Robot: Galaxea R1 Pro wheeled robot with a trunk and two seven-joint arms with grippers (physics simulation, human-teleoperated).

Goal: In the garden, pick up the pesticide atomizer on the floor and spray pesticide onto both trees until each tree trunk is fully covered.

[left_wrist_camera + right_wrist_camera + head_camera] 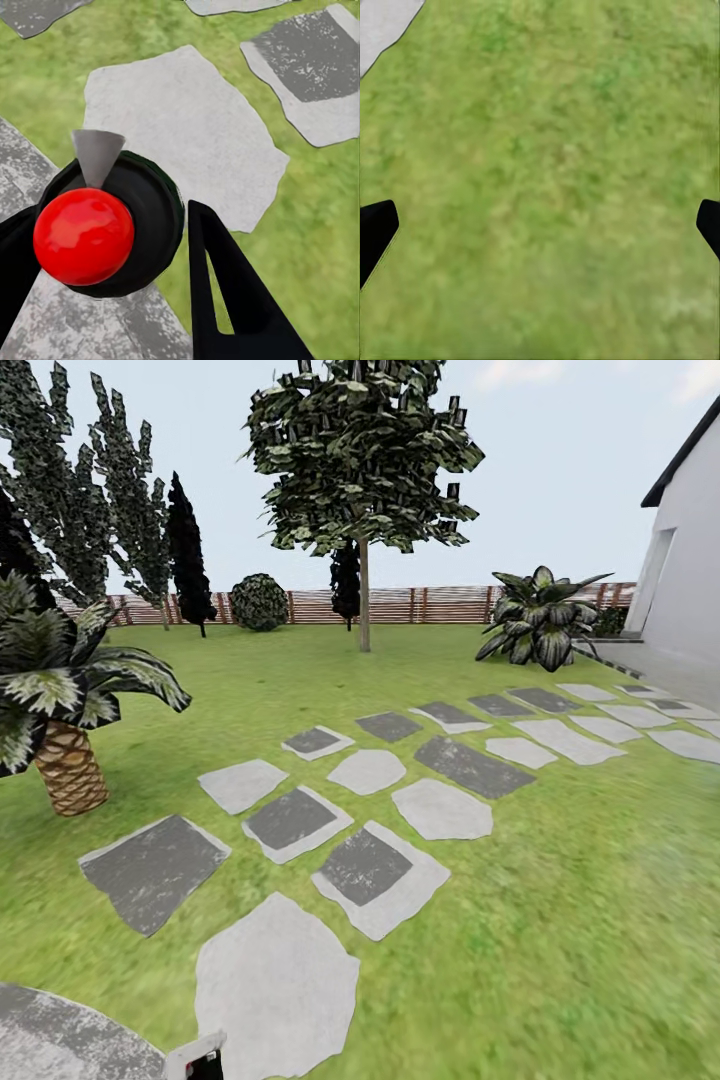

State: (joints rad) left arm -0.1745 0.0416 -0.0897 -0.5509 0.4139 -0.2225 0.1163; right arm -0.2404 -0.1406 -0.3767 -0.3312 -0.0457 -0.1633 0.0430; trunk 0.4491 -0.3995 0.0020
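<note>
Left hand [112,247] clenched around the pesticide atomizer [105,225] above pale stepping stones [180,127], right hand [540,225] released over bare grass [540,150], tree trunk [364,595] far across the lawn, near the slatted fence [440,603]

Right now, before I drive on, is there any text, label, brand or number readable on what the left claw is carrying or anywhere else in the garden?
None: no readable text in any view.
The black object with a red ball and grey cone between the left claw fingers bears no label that I can see.
The stepping stones, fence and white building wall carry no signs.
</note>
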